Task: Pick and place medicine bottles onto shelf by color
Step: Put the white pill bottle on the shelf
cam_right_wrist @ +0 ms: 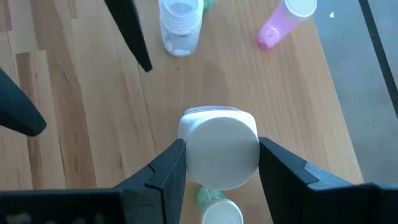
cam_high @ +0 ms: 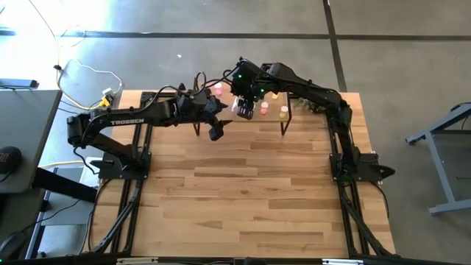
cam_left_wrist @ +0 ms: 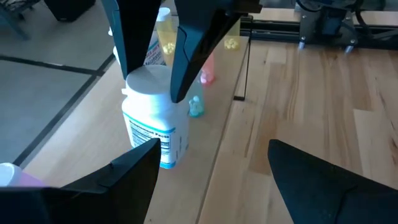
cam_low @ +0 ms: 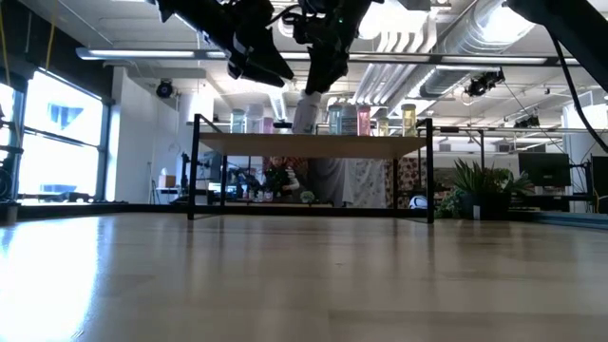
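Note:
A larger white bottle with a printed label stands tilted on the light wood shelf at the table's far side. My right gripper is shut on it. My left gripper is open and empty. It hovers above the table just in front of the shelf's near edge, close to the white bottle. Small bottles stand on the shelf: pink ones, a yellow one, a translucent one and a small green one. My right gripper pinches the white bottle's cap and upper part between its two fingers. It comes from above, pointing down. The bottle leans a little, and its base is at the shelf top. Whether the base rests there or hangs just above, I cannot tell.
The shelf's thin black legs stand on the tabletop, which stretches toward the near edge. A green plant shows behind the shelf on the right. Both arm bases sit at the table's left and right sides.

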You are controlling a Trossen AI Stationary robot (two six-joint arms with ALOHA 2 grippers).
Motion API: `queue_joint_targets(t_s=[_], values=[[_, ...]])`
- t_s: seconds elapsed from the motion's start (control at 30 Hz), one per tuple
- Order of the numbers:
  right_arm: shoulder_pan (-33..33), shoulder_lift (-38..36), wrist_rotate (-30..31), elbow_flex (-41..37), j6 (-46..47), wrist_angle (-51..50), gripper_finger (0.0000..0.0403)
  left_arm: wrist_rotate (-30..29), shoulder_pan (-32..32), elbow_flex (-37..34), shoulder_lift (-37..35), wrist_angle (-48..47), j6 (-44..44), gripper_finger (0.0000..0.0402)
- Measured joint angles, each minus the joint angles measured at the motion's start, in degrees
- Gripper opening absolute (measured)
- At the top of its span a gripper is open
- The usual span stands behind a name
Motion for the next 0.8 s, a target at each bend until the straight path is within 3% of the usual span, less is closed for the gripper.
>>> queue_joint_targets(t_s=[0.17,0.4,0.8], values=[[0.0,0.0,0.0,0.0,-0.5,0.1,0.0163,-0.1,0.0,0.0,0.0,0.0,0.0,0.0284],[0.0,0.0,1.0,0.0,-0.1,0.9,0.021,-0.5,0.0,0.0,0.0,0.0,0.0,0.0284],[0.0,-0.7,3.7,0.0,-0.6,1.1,0.0214,-0.6,0.0,0.0,-2.8,-1.4,0.0,0.0284]])
